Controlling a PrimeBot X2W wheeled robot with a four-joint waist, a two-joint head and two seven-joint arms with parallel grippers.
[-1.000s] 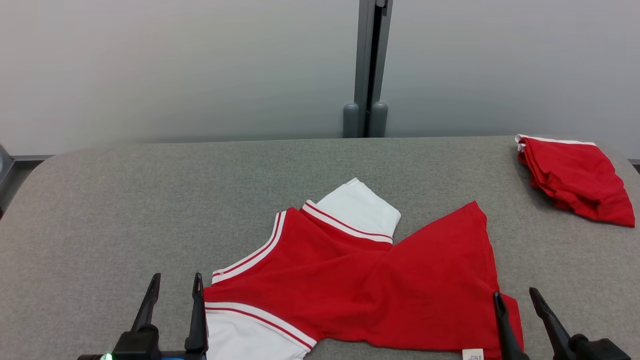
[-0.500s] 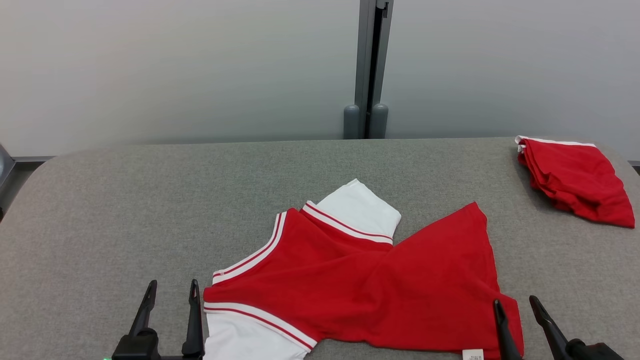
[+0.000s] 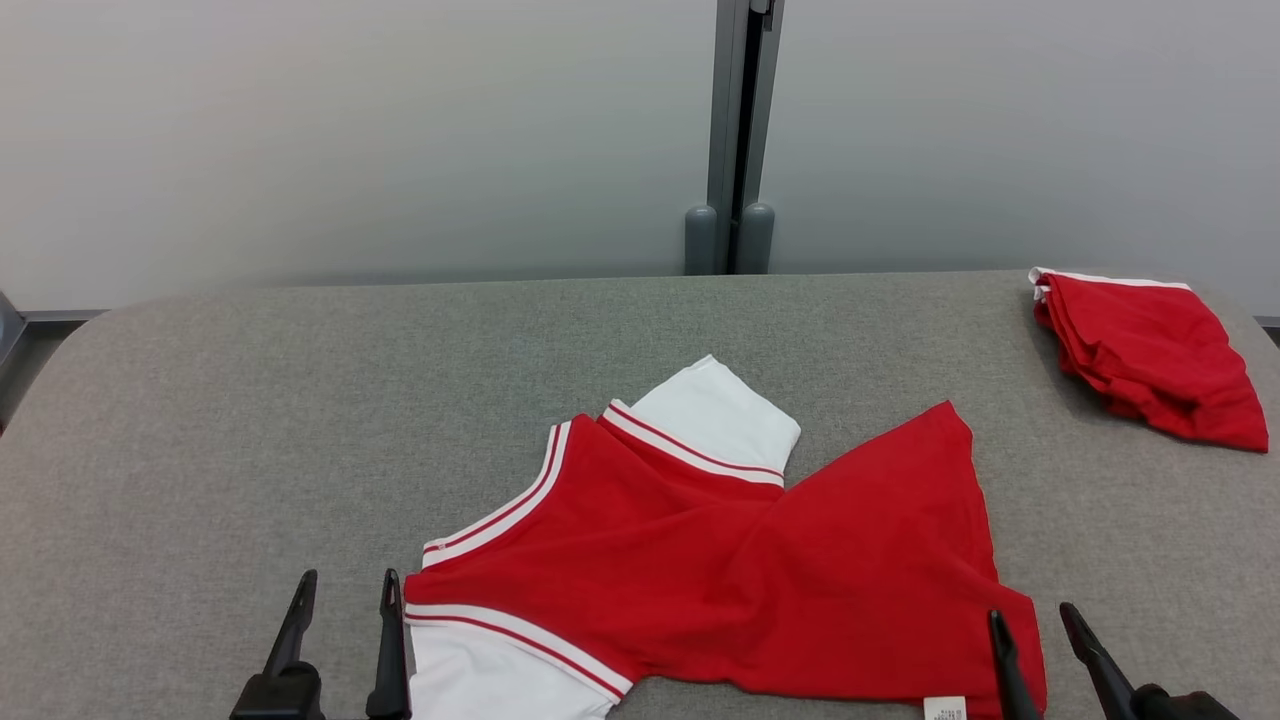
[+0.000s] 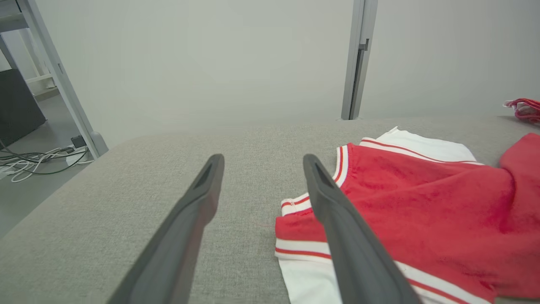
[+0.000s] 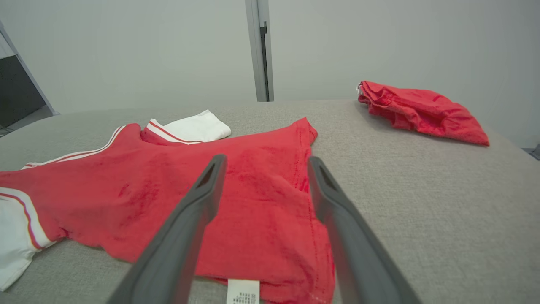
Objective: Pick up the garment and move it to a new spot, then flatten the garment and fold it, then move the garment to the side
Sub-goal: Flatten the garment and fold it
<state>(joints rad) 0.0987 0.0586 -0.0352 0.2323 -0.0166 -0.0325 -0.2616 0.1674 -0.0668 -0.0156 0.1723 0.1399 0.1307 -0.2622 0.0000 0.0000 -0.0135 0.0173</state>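
Garment (image 3: pixel 720 560) is lying rumpled, unmoved, on the table (image 3: pixel 250 400), at its near middle. Left gripper (image 3: pixel 348 578) and right gripper (image 3: pixel 1030 612), both spread open and empty, are easing back toward the table's near edge; pickup is seemingly still pending.

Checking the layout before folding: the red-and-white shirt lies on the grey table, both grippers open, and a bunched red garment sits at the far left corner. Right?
No: the head view shows the bunched red garment at the far right corner of the table. The red-and-white shirt lies there, with the left gripper and right gripper open.
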